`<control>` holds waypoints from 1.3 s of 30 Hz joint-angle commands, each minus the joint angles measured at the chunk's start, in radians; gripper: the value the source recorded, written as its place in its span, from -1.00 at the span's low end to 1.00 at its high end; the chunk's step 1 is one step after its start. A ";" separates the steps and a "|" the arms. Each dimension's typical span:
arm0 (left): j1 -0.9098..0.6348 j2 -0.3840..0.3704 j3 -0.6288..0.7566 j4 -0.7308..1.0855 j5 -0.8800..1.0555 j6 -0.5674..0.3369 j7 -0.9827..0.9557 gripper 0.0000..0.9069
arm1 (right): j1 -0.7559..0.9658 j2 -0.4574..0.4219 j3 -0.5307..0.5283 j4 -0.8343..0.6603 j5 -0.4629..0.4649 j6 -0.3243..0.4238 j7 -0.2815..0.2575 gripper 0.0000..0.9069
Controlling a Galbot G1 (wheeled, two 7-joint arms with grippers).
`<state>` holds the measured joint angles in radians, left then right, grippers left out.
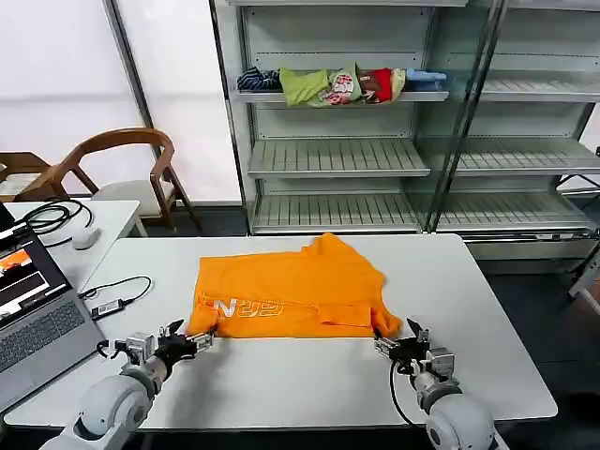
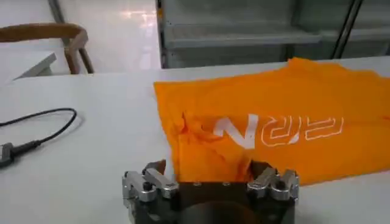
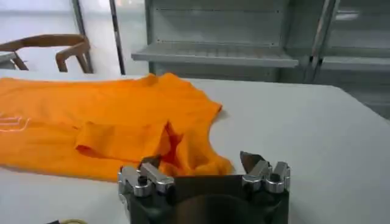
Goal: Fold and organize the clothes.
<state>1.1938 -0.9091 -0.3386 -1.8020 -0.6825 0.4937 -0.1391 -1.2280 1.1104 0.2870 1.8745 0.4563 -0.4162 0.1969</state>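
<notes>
The orange T-shirt (image 1: 291,291) lies partly folded on the white table (image 1: 487,309), its white lettering (image 1: 246,307) facing up near the front edge. My left gripper (image 1: 194,340) is closed at the shirt's near left corner. In the left wrist view the shirt (image 2: 274,103) has its rumpled hem lying between the closed fingers of the left gripper (image 2: 208,171). My right gripper (image 1: 391,345) is closed at the near right corner. In the right wrist view the shirt (image 3: 109,115) has its corner fold between the closed jaws of the right gripper (image 3: 200,163).
A laptop (image 1: 33,314) sits at the table's left edge, with a cable and adapter (image 1: 112,305) beside it. A wooden chair (image 1: 127,159) and a side table with a mouse (image 1: 84,239) stand at the back left. Metal shelves (image 1: 337,159) behind hold a row of garments (image 1: 337,84).
</notes>
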 commanded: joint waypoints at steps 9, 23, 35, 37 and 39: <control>0.006 0.003 0.003 0.019 0.012 0.015 0.005 -0.96 | 0.008 0.006 -0.009 -0.021 -0.001 -0.001 0.003 -1.00; 0.022 0.002 -0.003 -0.011 0.008 0.003 0.024 -0.96 | 0.000 0.009 -0.001 -0.015 -0.004 -0.004 0.003 -1.00; 0.044 0.002 -0.010 -0.041 0.007 -0.007 0.043 -0.96 | -0.032 0.009 0.005 0.008 0.001 -0.001 -0.015 -1.00; 0.058 0.003 -0.012 -0.056 0.008 -0.007 0.044 -0.96 | -0.046 0.003 0.007 0.021 -0.002 -0.002 -0.017 -1.00; 0.073 0.003 -0.014 -0.069 0.009 -0.008 0.044 -0.96 | -0.060 -0.002 0.011 0.029 -0.005 -0.003 -0.020 -1.00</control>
<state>1.2349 -0.9072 -0.3499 -1.8390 -0.6745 0.4883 -0.0984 -1.2674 1.1101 0.2994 1.8888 0.4498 -0.4194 0.1768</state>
